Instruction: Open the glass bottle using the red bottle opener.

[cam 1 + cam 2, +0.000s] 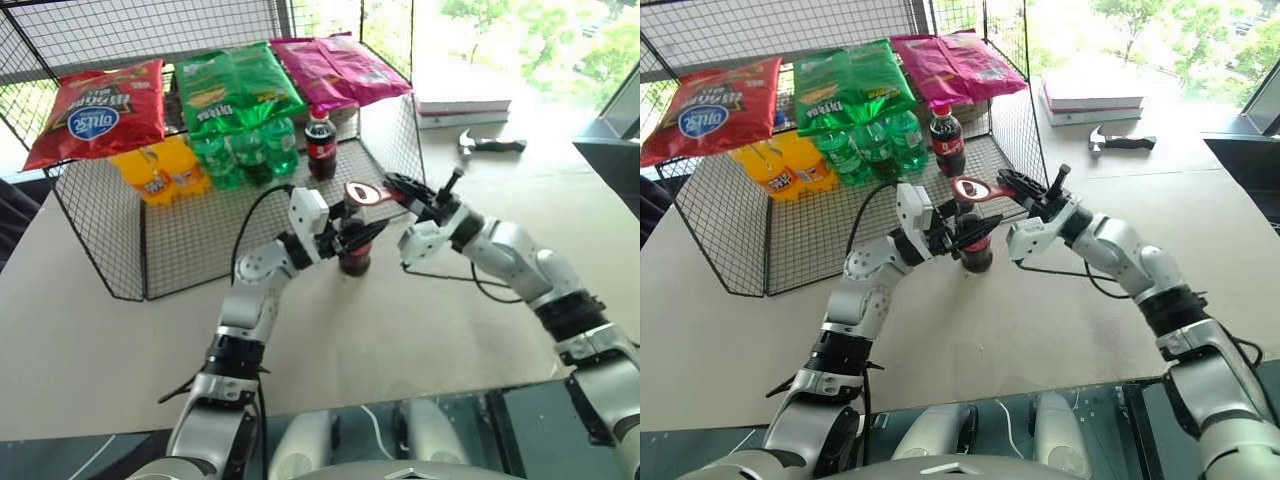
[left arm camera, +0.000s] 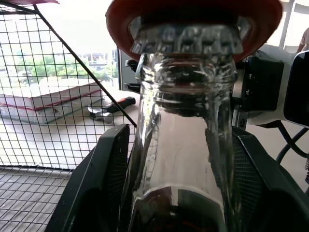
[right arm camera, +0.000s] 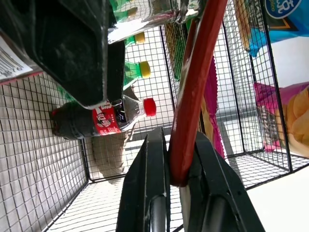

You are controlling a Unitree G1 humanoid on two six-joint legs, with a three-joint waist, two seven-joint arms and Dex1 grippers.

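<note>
Two end effectors meet near surface centre, just before wire basket (image 1: 100, 240) front edge. Left end effector (image 1: 352, 232) part open, fingers either side of bottle (image 1: 354, 250); bottle upright on surface, long axis vertical. Right end effector (image 1: 412, 200) clamped tight on opener (image 1: 368, 193) handle; loop head seated over cap (image 2: 193, 36), handle running back toward right arm. Judgement: next move is levering handle up. Basket holds green bottles (image 1: 245, 152), orange bottles (image 1: 160, 170), cola bottle (image 1: 320, 143); snack bags (image 1: 100, 110) on top.
</note>
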